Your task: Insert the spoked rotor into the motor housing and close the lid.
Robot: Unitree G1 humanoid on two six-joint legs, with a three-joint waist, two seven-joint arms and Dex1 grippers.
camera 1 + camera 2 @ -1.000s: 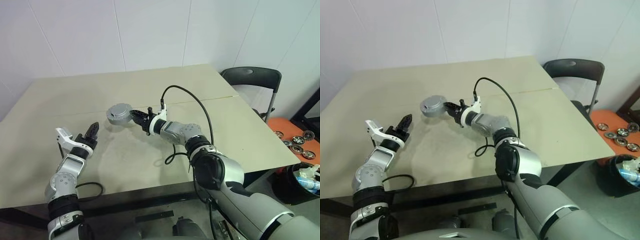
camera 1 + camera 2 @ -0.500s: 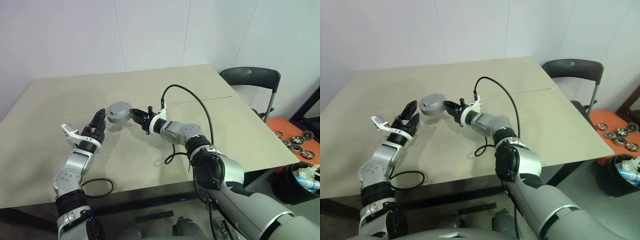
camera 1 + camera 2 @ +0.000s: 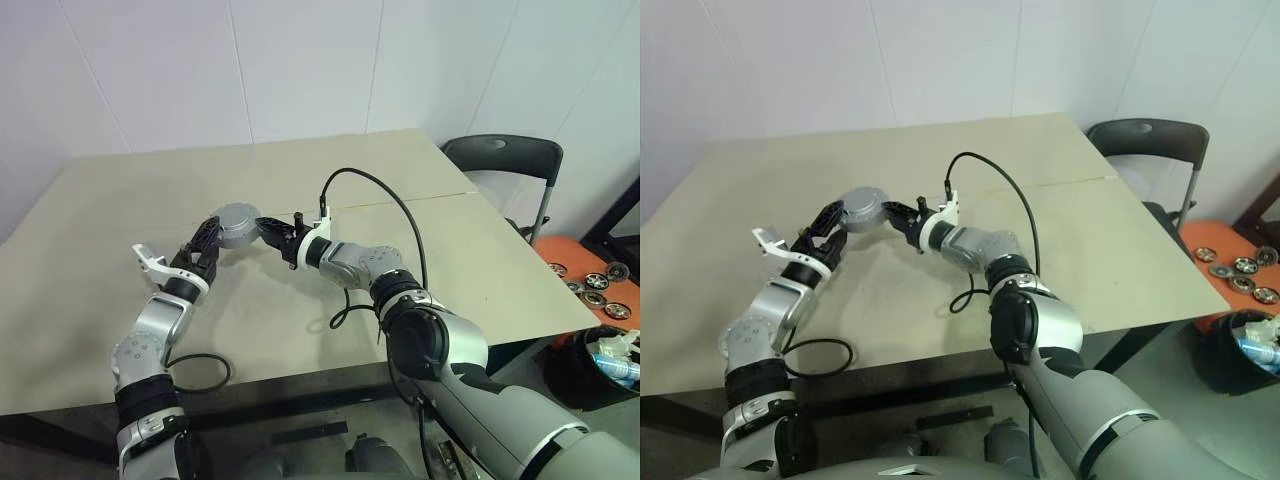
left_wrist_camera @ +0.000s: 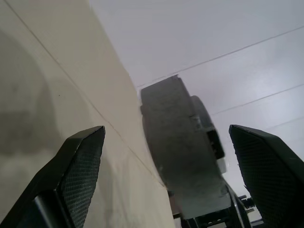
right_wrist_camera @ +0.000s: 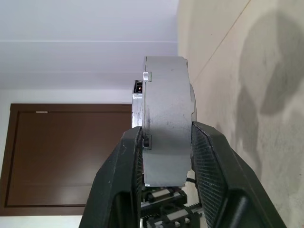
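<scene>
2 grippers are working mid-frame: I am holding the closed motor housing [image 3: 238,224] in the right gripper [image 3: 268,229]; the left gripper [image 3: 208,243], spread wide, is flanking it.

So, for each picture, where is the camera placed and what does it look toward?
Left and right eye views: on the head, looking forward and down at the table; both arms show.
Left wrist view: on the left wrist, looking between its open tool at the motor housing.
Right wrist view: on the right wrist, along its tool clamping the motor housing.
Shared: every view shows the motor housing.
</scene>
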